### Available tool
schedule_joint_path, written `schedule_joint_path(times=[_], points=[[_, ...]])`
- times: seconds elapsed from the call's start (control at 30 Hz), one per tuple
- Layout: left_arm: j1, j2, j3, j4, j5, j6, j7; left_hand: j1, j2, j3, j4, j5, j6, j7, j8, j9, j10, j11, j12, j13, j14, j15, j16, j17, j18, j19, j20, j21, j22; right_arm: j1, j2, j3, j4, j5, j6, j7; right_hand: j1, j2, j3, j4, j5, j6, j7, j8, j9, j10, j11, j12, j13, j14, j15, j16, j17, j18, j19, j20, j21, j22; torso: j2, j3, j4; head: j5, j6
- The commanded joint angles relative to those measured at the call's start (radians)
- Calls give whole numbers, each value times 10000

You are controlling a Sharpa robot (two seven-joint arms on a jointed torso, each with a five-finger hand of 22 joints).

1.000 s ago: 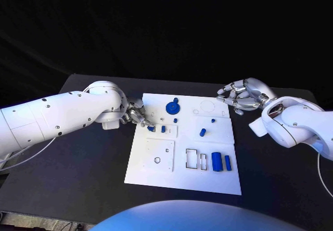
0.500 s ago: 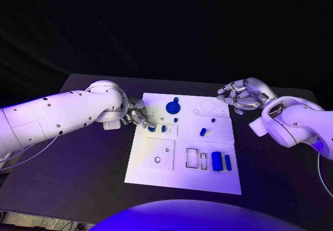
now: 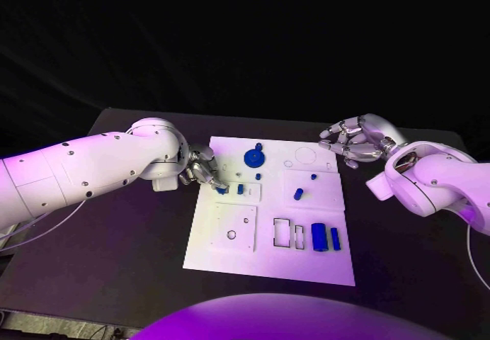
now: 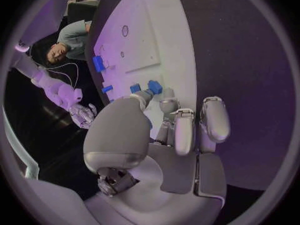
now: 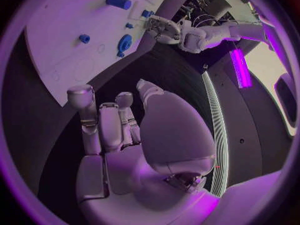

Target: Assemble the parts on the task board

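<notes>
At the near right of the task board [image 3: 306, 273], two blue bar-shaped parts [image 3: 318, 237] stand side by side, the wider one left of the thinner, just right of two bare rectangular slots [image 3: 281, 233]. Left of these, a square inset plate [image 3: 236, 227] with a small round hole, nothing in it.

Mid-board, left side: left hand [image 3: 202, 172] reaches in over the board's left edge, fingertips down at a small blue part [image 3: 221, 190]. In the left wrist view the thumb and one finger meet at that small blue part [image 4: 154, 87], other fingers loosely extended. Looks like a pinch, part held or just being taken. A second small blue peg [image 3: 240, 189] stands just right of it. Further right, a tilted blue cylinder [image 3: 298, 194] and a small blue stud [image 3: 312, 178].

Far end: blue gear-like piece [image 3: 252, 156] with a small knob beside it; right of it, a bare round recess [image 3: 305, 155].

Right hand [image 3: 352, 142] hangs beyond the board's far right corner, over the table, fingers curled inward, nothing in them; well apart from every part.

Step in hand, by my reading: seating or lifting the small part at the left. To do it well, keep the pinch low and square, move straight up or down, and stay clear of the neighbouring peg.
</notes>
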Motion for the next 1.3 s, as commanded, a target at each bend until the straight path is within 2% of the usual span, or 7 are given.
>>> schedule_joint_path(times=[0.03, 0.1, 0.27, 0.4, 0.87, 1.1, 1.3], points=[[-52, -9, -51, -48, 165, 247, -78, 78, 65, 50, 9, 25, 81, 32, 18, 6, -71, 1, 58, -11, 706, 83, 35, 1358, -29, -16, 51, -60, 4, -11, 9, 0, 3, -53, 57, 42, -87, -19, -10, -27, 49, -59, 3, 57, 5, -8, 9, -9, 9, -24, -11, -24, 9, 187, -48, -5, -9, 12, -2, 1, 8, -7, 5], [-52, -17, -51, -58, 248, 240, -78, -133, 72, -45, 25, -7, 83, 64, -11, -16, -83, 32, 54, -44, 705, 107, 34, 1355, -30, -18, 59, -63, 3, -11, 8, 0, 1, -53, 54, 43, -87, -19, -10, -27, 49, -59, 3, 57, 5, -8, 9, -9, 9, -24, -11, -24, 9, 187, -48, -5, -9, 12, -2, 1, 4, -5, 9], [-52, -35, -51, -71, 360, 254, -77, -893, -135, -509, 28, -22, 107, 95, -88, -82, -86, 66, 88, -79, 698, 143, 28, 1334, -27, -23, 93, -69, 6, -14, 8, 0, -3, -53, 53, 44, -80, -11, -2, -30, 52, -57, 1, 63, 6, -7, 8, -8, 3, -23, -13, -33, 0, 191, -51, -6, -33, 1, -1, -1, 0, 2, 25], [-52, -48, -52, -76, 399, 293, -77, -1200, -196, -709, 30, -46, 127, 81, -95, -98, -76, 59, 111, -86, 700, 138, 32, 1341, -28, -16, 98, -65, 19, -16, 7, 0, -12, -53, 50, 45, -80, -11, -2, -30, 52, -57, 1, 63, 6, -7, 8, -8, 3, -23, -13, -33, 0, 191, -51, -6, -33, 1, -2, -1, 4, 2, 33], [-52, -69, -52, -97, 409, 296, -80, -1314, -277, -826, 23, -60, 131, 71, -93, -102, -70, 51, 124, -90, 705, 132, 39, 1354, -27, -14, 96, -65, 21, -47, 7, 0, -38, -53, 49, 45, -80, -11, -2, -30, 52, -57, 1, 63, 6, -7, 8, -8, 3, -23, -13, -33, 0, 191, -51, -6, -33, 1, 1, 1, -5, 5, 43], [-53, -83, -52, -117, 693, 133, -59, -1206, -124, -753, 11, -26, 142, 54, -91, -108, -52, 33, 143, -76, 718, 119, 58, 1396, -30, -2, 90, -57, 39, -85, 12, 0, -44, -53, 43, 46, -80, -11, -2, -30, 52, -57, 1, 63, 6, -7, 8, -8, 3, -23, -13, -33, 0, 191, -51, -6, -33, 1, 2, 1, -2, 5, 44], [-53, -95, -52, -119, 799, 188, -50, -1094, -298, -836, -5, -48, 128, 55, -97, -117, -55, 32, 148, -92, 719, 116, 58, 1394, -32, 3, 84, -55, 48, -98, 11, 0, -45, -53, 43, 42, -80, -11, -2, -30, 52, -57, 1, 63, 6, -7, 8, -8, 3, -23, -13, -33, 0, 191, -51, -6, -33, 1, -2, -3, -2, 6, 28]])
